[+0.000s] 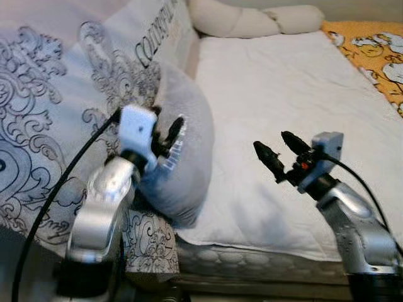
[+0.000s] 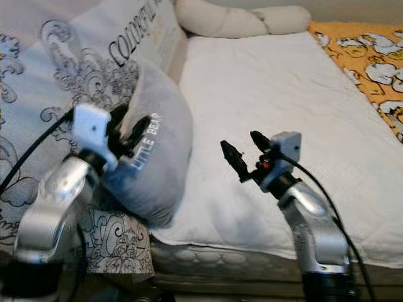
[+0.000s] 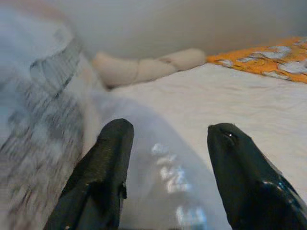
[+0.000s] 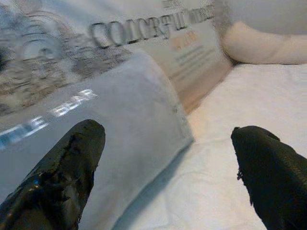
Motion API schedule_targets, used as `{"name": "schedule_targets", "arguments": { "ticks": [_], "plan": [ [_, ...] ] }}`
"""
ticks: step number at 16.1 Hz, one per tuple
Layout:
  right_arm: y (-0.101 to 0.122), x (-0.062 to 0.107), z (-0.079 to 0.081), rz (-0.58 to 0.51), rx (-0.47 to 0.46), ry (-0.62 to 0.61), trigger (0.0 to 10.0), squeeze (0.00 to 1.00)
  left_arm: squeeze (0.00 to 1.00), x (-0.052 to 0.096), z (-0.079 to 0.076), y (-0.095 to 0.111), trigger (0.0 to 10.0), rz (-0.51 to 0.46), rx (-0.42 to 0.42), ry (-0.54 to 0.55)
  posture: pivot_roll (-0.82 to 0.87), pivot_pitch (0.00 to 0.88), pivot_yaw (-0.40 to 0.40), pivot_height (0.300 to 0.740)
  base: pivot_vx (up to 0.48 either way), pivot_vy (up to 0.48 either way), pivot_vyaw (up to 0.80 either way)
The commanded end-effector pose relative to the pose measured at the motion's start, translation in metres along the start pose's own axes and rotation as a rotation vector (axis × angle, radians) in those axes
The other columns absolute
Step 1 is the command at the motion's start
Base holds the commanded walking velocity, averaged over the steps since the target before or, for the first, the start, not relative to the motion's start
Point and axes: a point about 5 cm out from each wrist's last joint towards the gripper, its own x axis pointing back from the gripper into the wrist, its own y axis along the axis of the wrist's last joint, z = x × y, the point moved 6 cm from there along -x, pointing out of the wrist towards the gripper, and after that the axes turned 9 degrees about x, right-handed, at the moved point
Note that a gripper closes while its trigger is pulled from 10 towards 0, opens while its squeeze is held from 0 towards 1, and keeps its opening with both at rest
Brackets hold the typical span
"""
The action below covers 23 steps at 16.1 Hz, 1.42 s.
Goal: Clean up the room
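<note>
On the bed's white sheet point(image 1: 283, 94), toward nine o'clock from the middle of your head view, stands the grey pillow point(image 1: 186, 170) — upright on its edge at the mattress's near-left corner, leaning back against the patterned duvet point(image 1: 44, 113) heaped along the left side. You can read "LITTLE BEAR" on its face in the right eye view.

Your left gripper point(image 1: 169, 139) is held in front of the pillow's face at about nine o'clock; its fingers point(image 3: 103, 167) are spread, with the grey fabric just past them.

Your right gripper point(image 1: 281, 151) hovers over the bare sheet at about three o'clock, apart from the pillow, fingertips pointing toward it — its fingers point(image 4: 72, 163) are wide apart and hold nothing.

At twelve o'clock a long cream bolster point(image 1: 252, 19) lies across the head of the bed. At two o'clock an orange cartoon-print blanket point(image 1: 378, 50) covers the far right side.
</note>
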Motion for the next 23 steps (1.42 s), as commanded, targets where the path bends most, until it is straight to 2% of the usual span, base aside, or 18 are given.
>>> {"name": "schedule_targets", "arguments": {
  "ticks": [1,2,5,7,10,13,15,20,23],
  "plan": [
    [0.005,-0.001,-0.014,-0.013,0.015,-0.088,10.0,1.0,1.0,0.005,0.011,0.002,10.0,-0.01,0.011,0.063,0.0,0.0,0.039,0.74,0.0,0.0,0.0],
    [0.004,-0.001,-0.014,-0.011,0.01,-0.116,10.0,1.0,1.0,0.006,0.01,0.002,10.0,-0.009,-0.012,0.059,-0.01,0.0,0.046,0.74,0.0,0.0,0.0],
    [0.009,-0.009,-0.008,-0.03,0.01,-0.134,10.0,1.0,1.0,0.003,0.006,0.005,10.0,-0.014,-0.001,0.057,-0.02,0.0,0.046,0.74,0.0,0.0,0.0],
    [0.011,-0.013,-0.007,-0.053,0.004,-0.184,10.0,1.0,1.0,0.004,0.014,-0.003,10.0,0.02,-0.022,0.111,-0.01,0.0,0.045,0.74,0.0,0.0,0.0],
    [0.0,-0.013,-0.011,-0.012,0.009,-0.258,10.0,1.0,1.0,0.005,0.02,-0.008,10.0,0.046,-0.049,0.149,0.03,0.0,0.023,0.74,0.0,0.0,0.0],
    [-0.004,-0.01,-0.006,0.004,-0.001,-0.242,10.0,1.0,1.0,0.005,0.021,-0.008,10.0,0.046,-0.048,0.159,0.01,0.0,0.031,0.74,0.0,0.0,0.0],
    [-0.005,-0.012,-0.003,0.008,0.029,-0.245,10.0,1.0,1.0,0.006,0.022,-0.012,10.0,0.053,-0.045,0.172,0.0,0.0,0.025,0.74,0.0,-0.377,0.0],
    [-0.006,-0.013,-0.004,0.011,0.022,-0.257,10.0,1.0,1.0,0.006,0.023,-0.017,10.0,0.064,-0.046,0.181,0.01,0.0,0.02,0.74,0.0,-0.398,0.0],
    [-0.006,-0.014,-0.004,0.004,0.025,-0.259,10.0,1.0,1.0,0.006,0.016,-0.021,10.0,0.071,-0.041,0.17,0.01,0.0,0.039,0.74,0.0,-0.399,0.0]
  ]
}}
